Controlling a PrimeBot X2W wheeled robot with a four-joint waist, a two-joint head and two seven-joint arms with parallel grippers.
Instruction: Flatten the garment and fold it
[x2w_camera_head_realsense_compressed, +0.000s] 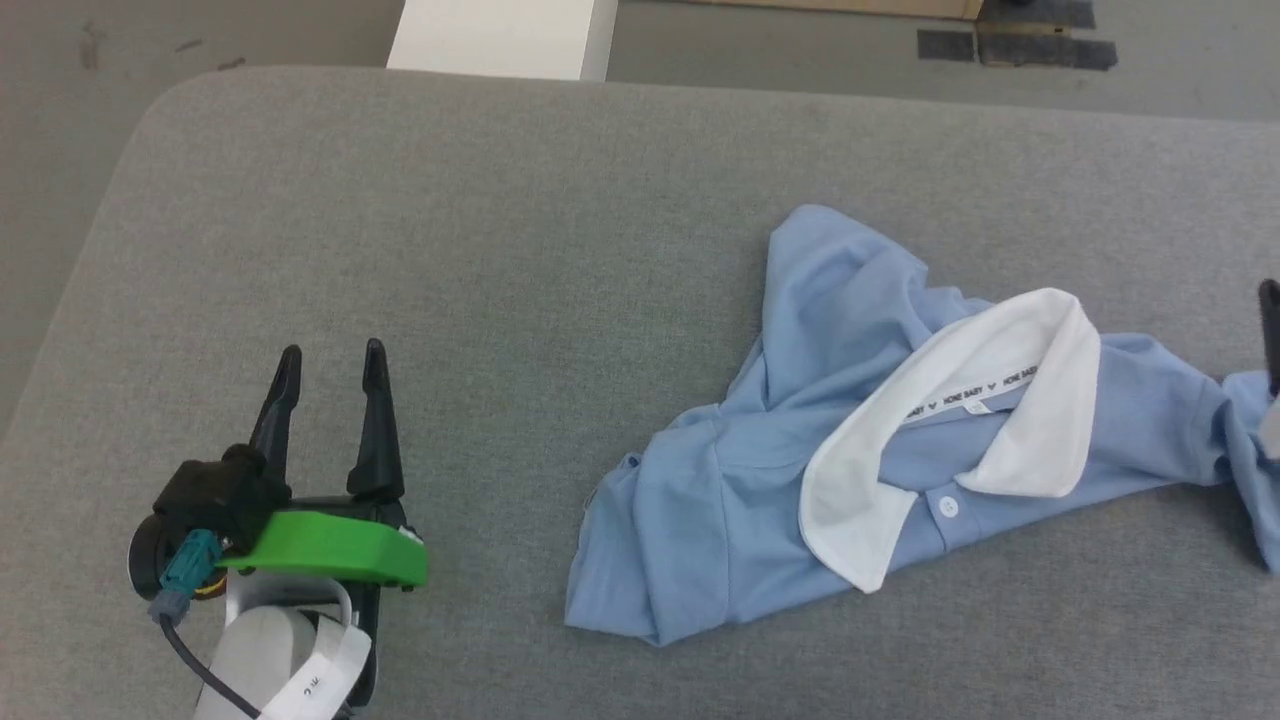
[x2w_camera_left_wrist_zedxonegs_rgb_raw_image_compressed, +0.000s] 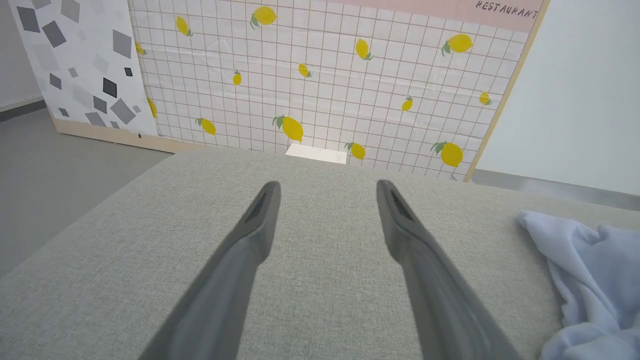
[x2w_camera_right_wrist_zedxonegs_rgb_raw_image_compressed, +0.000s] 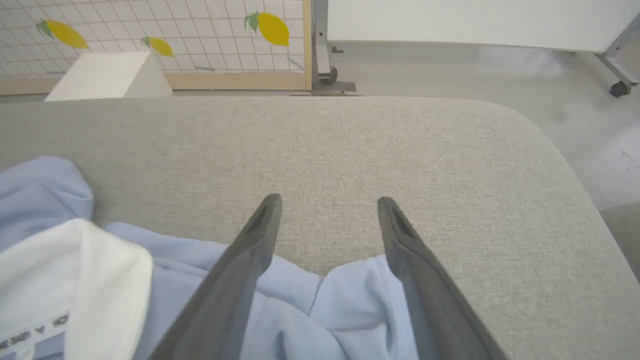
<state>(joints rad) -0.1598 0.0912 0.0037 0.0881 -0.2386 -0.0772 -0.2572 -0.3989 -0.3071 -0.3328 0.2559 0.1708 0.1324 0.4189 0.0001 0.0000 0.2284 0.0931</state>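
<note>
The grey upholstered surface (x2w_camera_head_realsense_compressed: 480, 230) is bare across its left half and along its far edge, open room for a gripper to pass. The light blue polo shirt (x2w_camera_head_realsense_compressed: 700, 500) (rumpled, with raised folds) occupies the right-centre. The left gripper (x2w_camera_head_realsense_compressed: 332, 350) sits well apart from it, fingers spread over bare surface. The right gripper (x2w_camera_right_wrist_zedxonegs_rgb_raw_image_compressed: 327, 200) straddles the shirt's right end, fingers apart, with bare surface ahead. A white block (x2w_camera_head_realsense_compressed: 500, 35) stands beyond the far edge.
</note>
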